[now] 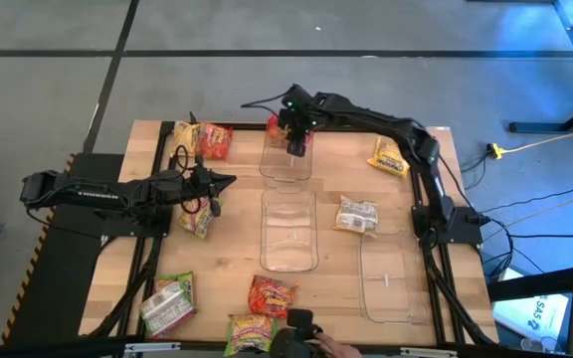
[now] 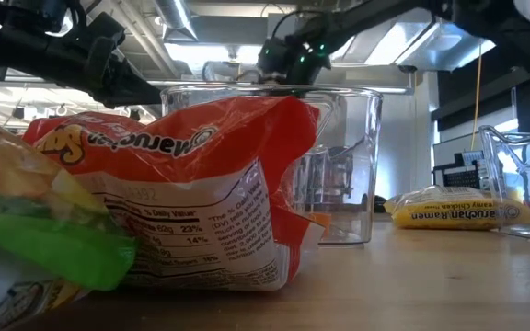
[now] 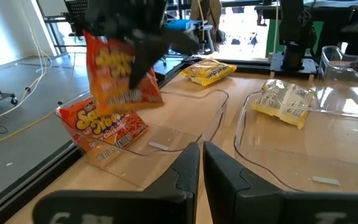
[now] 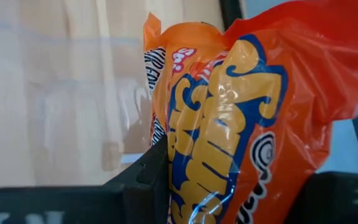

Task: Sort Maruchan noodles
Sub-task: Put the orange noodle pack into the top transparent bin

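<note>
My right gripper (image 1: 294,137) hangs over the far clear bin (image 1: 286,159), shut on a red-orange Maruchan packet (image 3: 120,71). A second red-orange packet (image 3: 104,132) stands in that bin, leaning on its wall. My left gripper (image 1: 225,182) is shut and touches nothing; it hovers over the left half of the table, by a green and pink packet (image 1: 197,214). Other packets lie flat on the table: red and yellow ones at the far left (image 1: 204,140), a yellow one (image 1: 389,156), a pale one (image 1: 357,214), and several (image 1: 267,296) along the near edge. My right gripper holds the red-orange packet (image 4: 229,124) pinched between its two fingers (image 4: 148,174), at its upper part (image 3: 114,43). The fingers come from above, pointing down. The packet hangs tilted below them, lifted clear above the far bin.
Two more clear bins sit on the table, one in the middle (image 1: 288,231) and one near the right edge (image 1: 386,280). The low view is filled by a red packet (image 2: 191,184) and a green one (image 2: 35,239) close to the camera. Bare wood lies between the bins.
</note>
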`<state>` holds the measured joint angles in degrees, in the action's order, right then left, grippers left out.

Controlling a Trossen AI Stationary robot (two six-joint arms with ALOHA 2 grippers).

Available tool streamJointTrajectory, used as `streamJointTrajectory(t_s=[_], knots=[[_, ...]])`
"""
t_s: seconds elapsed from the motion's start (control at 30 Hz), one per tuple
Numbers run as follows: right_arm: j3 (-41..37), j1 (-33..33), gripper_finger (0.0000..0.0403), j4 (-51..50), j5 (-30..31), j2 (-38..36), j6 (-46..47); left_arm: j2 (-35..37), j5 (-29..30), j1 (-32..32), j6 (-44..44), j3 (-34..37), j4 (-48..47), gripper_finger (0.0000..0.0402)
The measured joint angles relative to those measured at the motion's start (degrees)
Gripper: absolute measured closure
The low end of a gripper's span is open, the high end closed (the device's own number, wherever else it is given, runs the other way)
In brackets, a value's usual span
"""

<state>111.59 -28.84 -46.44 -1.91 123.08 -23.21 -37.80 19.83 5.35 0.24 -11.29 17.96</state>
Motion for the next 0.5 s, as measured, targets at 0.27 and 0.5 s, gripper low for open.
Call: streamJointTrajectory(t_s=[0.27,0.5], knots=[[0.0,0.0,0.0275,-0.1,0.6,4.2,-2.5,0.0,0.0,0.0,0.0,0.0,0.0,0.0385],[0.1,0.0,0.0275,2.0,1.4,5.5,-3.9,0.0,0.0,0.0,-0.1,0.0,0.0,0.0385]])
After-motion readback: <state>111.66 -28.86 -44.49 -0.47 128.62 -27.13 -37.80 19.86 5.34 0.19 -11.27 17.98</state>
